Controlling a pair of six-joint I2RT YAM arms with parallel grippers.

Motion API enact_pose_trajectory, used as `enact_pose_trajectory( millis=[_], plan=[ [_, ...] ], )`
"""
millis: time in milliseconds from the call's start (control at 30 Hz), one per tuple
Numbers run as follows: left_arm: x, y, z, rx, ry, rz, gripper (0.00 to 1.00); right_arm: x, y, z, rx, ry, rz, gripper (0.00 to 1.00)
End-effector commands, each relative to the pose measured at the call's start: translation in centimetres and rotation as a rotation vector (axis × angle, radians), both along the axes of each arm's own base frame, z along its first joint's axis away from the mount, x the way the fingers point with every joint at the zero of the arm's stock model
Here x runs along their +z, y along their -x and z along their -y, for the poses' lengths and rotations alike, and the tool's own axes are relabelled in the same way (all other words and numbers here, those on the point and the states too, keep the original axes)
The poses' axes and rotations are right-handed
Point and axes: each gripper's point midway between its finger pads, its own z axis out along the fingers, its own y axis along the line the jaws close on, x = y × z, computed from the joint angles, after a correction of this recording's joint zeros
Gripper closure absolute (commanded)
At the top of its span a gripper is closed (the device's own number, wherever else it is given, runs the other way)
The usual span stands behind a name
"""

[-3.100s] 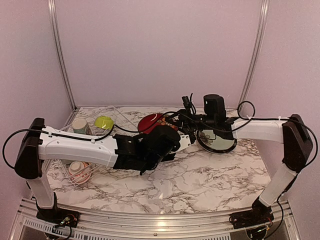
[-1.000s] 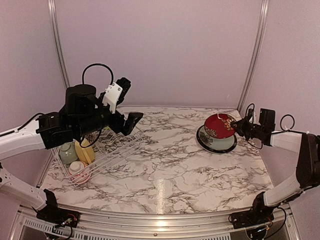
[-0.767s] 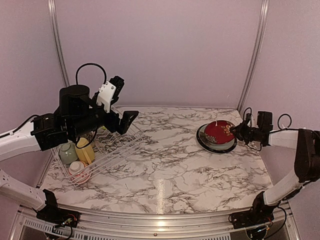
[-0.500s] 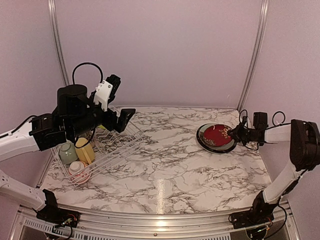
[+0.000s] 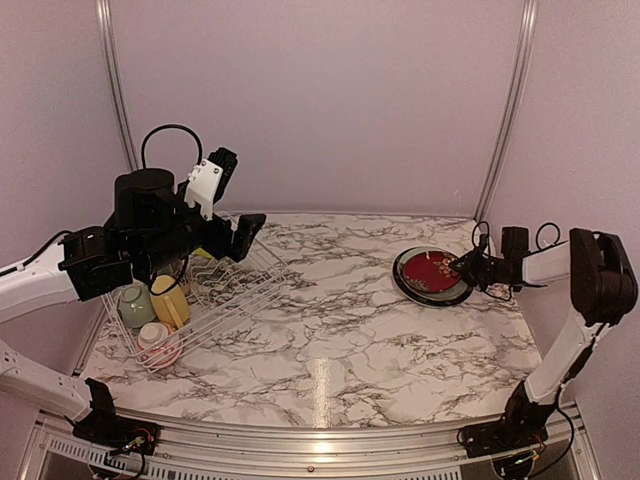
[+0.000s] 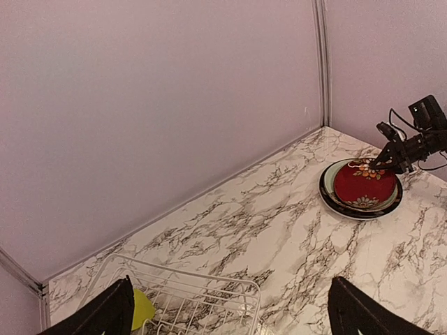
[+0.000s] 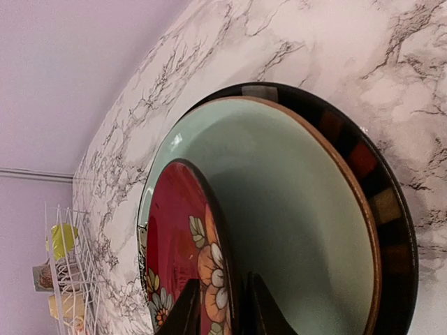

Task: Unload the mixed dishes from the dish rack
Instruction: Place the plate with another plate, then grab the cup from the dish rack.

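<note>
The red patterned plate (image 5: 430, 271) (image 6: 363, 185) (image 7: 174, 251) lies on top of a pale green plate (image 7: 293, 223), which rests on a black-rimmed plate (image 7: 391, 209) at the table's right rear. My right gripper (image 5: 462, 266) (image 7: 222, 286) straddles the red plate's near rim with its jaws slightly parted; a sliver of gap shows beside one finger. The white wire dish rack (image 5: 240, 290) (image 6: 202, 286) stands at the left. It holds a pale mug (image 5: 135, 305), a yellow mug (image 5: 170, 302), a red-patterned bowl (image 5: 158, 345) and a lime-green bowl (image 6: 142, 307). My left gripper (image 5: 232, 200) (image 6: 230, 310) hovers wide open above the rack's far end, with nothing in it.
Bare marble table (image 5: 340, 330) stretches between the rack and the plate stack. Lilac walls close in the back and sides, with metal posts (image 5: 510, 110) at the rear corners. The right forearm lies low along the right wall.
The right gripper has lowered the red plate from tilted to flat on the stack, and its jaws are now parting a little. The left arm has risen and moved across to the rack, its gripper opening wide.
</note>
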Motion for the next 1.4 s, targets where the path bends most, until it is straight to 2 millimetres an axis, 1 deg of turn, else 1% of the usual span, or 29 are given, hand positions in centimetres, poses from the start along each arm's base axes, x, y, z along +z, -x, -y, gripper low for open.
enact_pose_trajectory(
  millis=[0,200,333,400,467,600,700,800,933,967,1000,1167,1233,1333,1367],
  plan=[
    [0.4,-0.3,-1.2,0.043,0.010,-0.002,0.01,1.4,-1.6,0.4,0.013,0.034,0.073,0.74],
    [0.1,-0.8,-1.7,0.073,0.001,-0.007,0.01,0.8,-1.7,1.2,0.007,0.107,0.052,0.63],
    [0.2,-1.8,-3.0,0.083,0.103,-0.068,0.01,0.9,-1.4,2.4,-0.020,0.195,0.041,0.55],
    [0.3,-2.4,-3.9,0.095,0.157,-0.087,0.01,1.2,-1.2,3.0,-0.038,0.242,0.045,0.49],
    [0.0,-3.0,-4.9,0.130,0.176,-0.102,0.01,1.3,-0.9,3.4,-0.045,0.278,0.042,0.45],
    [-0.5,-4.2,-6.7,0.201,0.201,-0.142,0.01,1.6,-0.4,4.3,-0.056,0.351,0.024,0.44],
    [-1.0,-5.0,-8.5,0.266,0.207,-0.172,0.01,2.8,-0.1,4.7,-0.064,0.398,0.047,0.43],
    [-1.5,-5.8,-10.8,0.349,0.216,-0.205,0.01,3.9,0.4,5.0,-0.070,0.455,0.058,0.38],
    [-2.8,-6.8,-14.8,0.478,0.217,-0.267,0.01,5.2,1.2,5.2,-0.066,0.508,0.080,0.30],
    [-3.2,-7.2,-16.3,0.522,0.222,-0.283,0.01,5.8,1.4,5.2,-0.065,0.515,0.095,0.28],
    [-3.5,-7.4,-17.4,0.549,0.229,-0.302,0.01,6.3,1.6,5.2,-0.066,0.519,0.107,0.26],
    [-5.7,-7.8,-21.7,0.650,0.262,-0.411,0.01,8.6,1.9,5.1,-0.059,0.534,0.157,0.21],
    [-7.1,-8.0,-22.9,0.678,0.281,-0.472,0.01,9.4,1.9,5.3,-0.087,0.532,0.166,0.20],
    [-9.4,-8.7,-23.5,0.653,0.324,-0.590,0.01,10.4,1.9,6.2,-0.177,0.505,0.174,0.14],
    [-10.6,-9.1,-23.3,0.637,0.334,-0.644,0.01,10.6,1.9,5.8,-0.168,0.490,0.189,0.12]
  ],
)
